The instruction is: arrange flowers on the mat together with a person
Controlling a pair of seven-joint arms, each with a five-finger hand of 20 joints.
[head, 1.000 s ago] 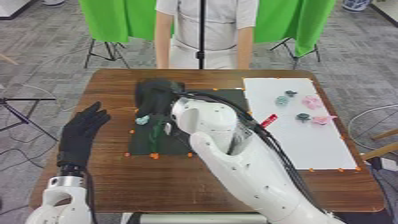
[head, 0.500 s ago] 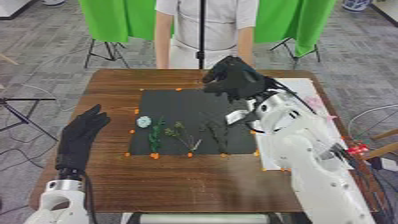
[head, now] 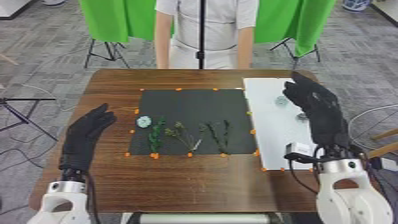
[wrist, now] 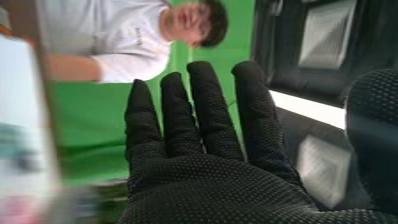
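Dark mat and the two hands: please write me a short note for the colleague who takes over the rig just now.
Left hand: open, beside the dark mat.
Right hand: open, above the white sheet.
Done: green stems lie on the mat, with a pale blue flower near the upper end of the leftmost.
Left: a pale teal flower and a darker one lie on the sheet, probably meant for the other stems.

Watching from my remote station, I could read no text, label, brand, number or sign anywhere in the head view. I could make out no legible lettering in the right wrist view either.
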